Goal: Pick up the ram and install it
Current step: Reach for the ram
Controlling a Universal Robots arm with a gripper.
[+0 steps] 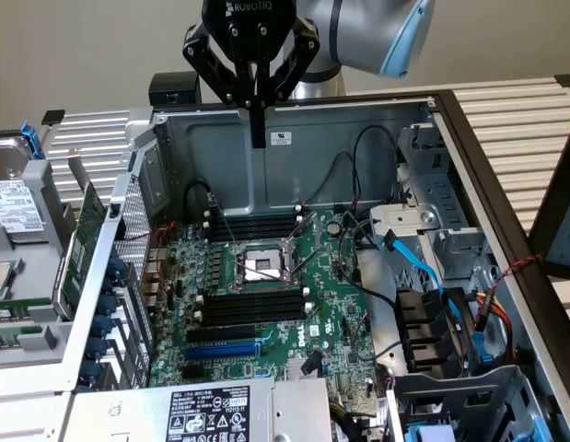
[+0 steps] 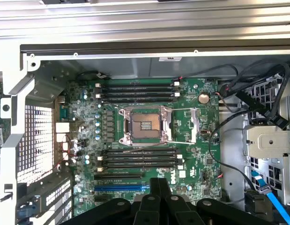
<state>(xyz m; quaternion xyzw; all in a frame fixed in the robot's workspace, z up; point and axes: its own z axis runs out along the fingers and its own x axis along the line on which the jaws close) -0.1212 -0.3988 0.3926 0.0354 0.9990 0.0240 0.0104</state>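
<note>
My gripper (image 1: 258, 138) hangs high over the back wall of the open computer case, fingers pointing down and shut with nothing between them. In the wrist view the closed fingers (image 2: 153, 187) point over the motherboard (image 2: 191, 154). Black memory slots (image 1: 252, 224) lie on the far side of the silver processor socket (image 1: 259, 265) and more slots (image 1: 248, 304) on the near side; all look empty. Outside the case, at the exterior view's far left, lies a thin greenish stick (image 1: 17, 311) that may be the ram.
A green expansion card (image 1: 85, 235) leans against the case's left wall. A hard drive (image 1: 13, 203) lies outside on the left. Black cables (image 1: 358, 166) and a blue cable (image 1: 423, 267) run along the drive cage on the right. The power supply (image 1: 206, 412) sits at the front.
</note>
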